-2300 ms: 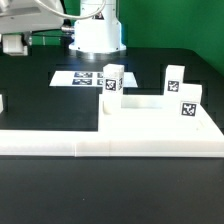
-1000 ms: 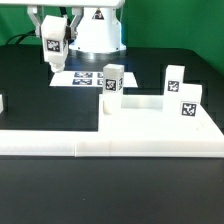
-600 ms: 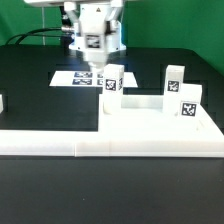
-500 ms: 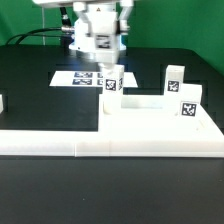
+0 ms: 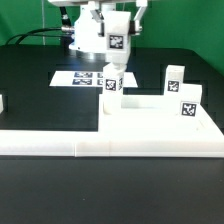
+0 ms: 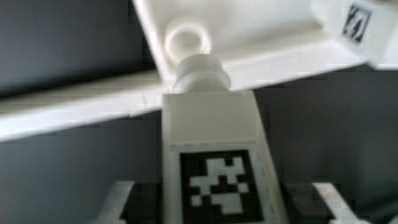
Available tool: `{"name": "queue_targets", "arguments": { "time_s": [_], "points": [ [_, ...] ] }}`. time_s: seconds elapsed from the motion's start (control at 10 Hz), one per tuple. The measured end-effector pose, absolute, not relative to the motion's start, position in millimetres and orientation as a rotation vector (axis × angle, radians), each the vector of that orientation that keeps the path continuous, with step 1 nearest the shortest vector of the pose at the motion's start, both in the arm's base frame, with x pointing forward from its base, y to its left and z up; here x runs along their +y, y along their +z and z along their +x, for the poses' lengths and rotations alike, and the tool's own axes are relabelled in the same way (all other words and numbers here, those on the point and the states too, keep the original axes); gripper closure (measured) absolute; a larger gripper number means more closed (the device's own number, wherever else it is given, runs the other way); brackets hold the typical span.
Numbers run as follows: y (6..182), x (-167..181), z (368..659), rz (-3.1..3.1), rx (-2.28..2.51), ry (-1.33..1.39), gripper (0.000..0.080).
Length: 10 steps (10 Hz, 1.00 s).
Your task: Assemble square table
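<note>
My gripper (image 5: 117,45) is shut on a white tagged leg post (image 5: 117,42) and holds it in the air, above the near left corner of the white square slab (image 5: 150,120). In the wrist view the held leg post (image 6: 217,150) fills the middle between my fingers (image 6: 125,200), its screw end pointing at a round hole (image 6: 187,42) in the slab (image 6: 267,60). A second leg post (image 5: 112,80) stands at the slab's far left corner, behind the held one. Two more leg posts (image 5: 175,78) (image 5: 187,104) stand on the exterior view's right.
A long low white border rail (image 5: 60,146) runs along the front of the slab. The marker board (image 5: 78,77) lies flat behind the slab, in front of the robot base (image 5: 92,35). A small white part (image 5: 2,102) shows at the exterior view's left edge.
My gripper has carried the leg post from the exterior view's far left to the right, and it now hangs over the hole at the slab's near left corner.
</note>
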State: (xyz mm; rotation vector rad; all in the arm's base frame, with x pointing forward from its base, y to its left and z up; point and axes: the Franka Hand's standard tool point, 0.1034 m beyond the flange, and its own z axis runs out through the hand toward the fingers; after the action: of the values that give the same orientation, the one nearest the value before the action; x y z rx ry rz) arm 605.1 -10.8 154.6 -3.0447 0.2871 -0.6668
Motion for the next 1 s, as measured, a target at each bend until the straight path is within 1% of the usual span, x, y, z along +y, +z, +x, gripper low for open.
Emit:
{"name": "queue_targets", "arguments": {
  "time_s": [0.1,0.3,0.6,0.8,1.0],
  "points": [
    [147.3,-17,596,-3.063,0.219,-0.77,0.0508],
    [150.8,-16,603,-3.056,0.201,-0.835,0.0508],
    [150.0,-16,602,-3.057,0.201,-0.833,0.0508],
    [143.0,-25,598,-3.089,0.103,-0.761,0.0508],
    [140.7,-11,600,-3.069,0.013,-0.76,0.0508]
  ]
}}
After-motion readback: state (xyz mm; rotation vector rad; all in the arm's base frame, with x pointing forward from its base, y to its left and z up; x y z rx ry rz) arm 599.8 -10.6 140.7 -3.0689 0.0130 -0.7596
